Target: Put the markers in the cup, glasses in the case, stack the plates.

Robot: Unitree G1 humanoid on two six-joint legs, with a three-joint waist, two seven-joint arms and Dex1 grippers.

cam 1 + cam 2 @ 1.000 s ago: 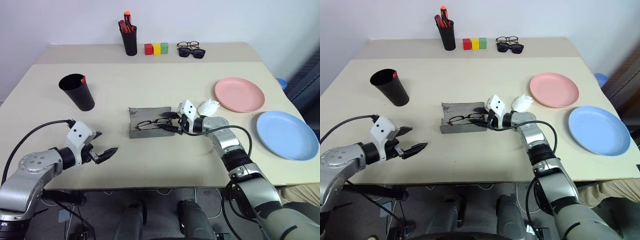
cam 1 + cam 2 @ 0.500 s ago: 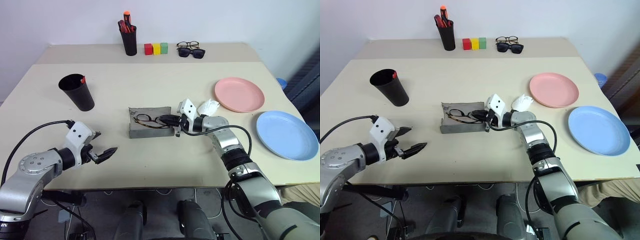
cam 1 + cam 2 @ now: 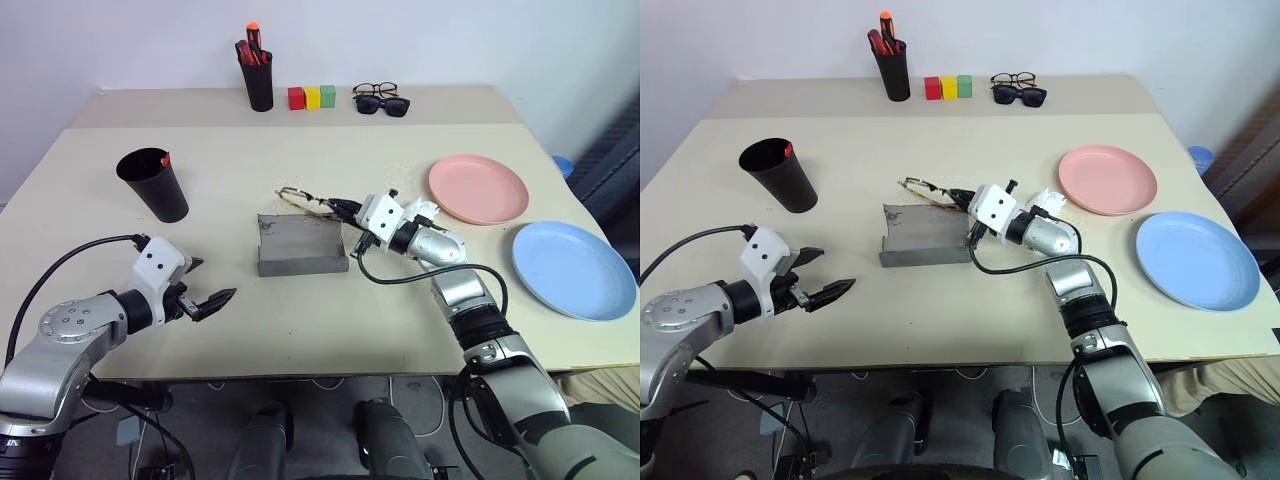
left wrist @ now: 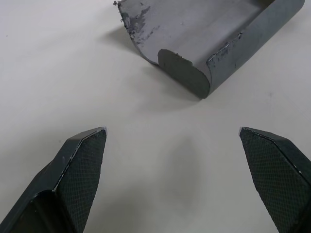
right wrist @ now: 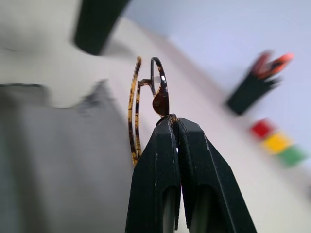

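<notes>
Beige table (image 3: 400, 300): your right hand (image 3: 340, 207) is clamped on the glasses (image 3: 303, 198), held aloft just beyond the case (image 3: 300, 246), their length running along its far wall; lower them toward you.

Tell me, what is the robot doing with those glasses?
The right gripper has its jaws shut on the tortoiseshell glasses and holds them up in the air, just above the open grey case. The left gripper hangs open over the table, holding nothing. The pink plate and blue plate lie side by side, not stacked.
</notes>
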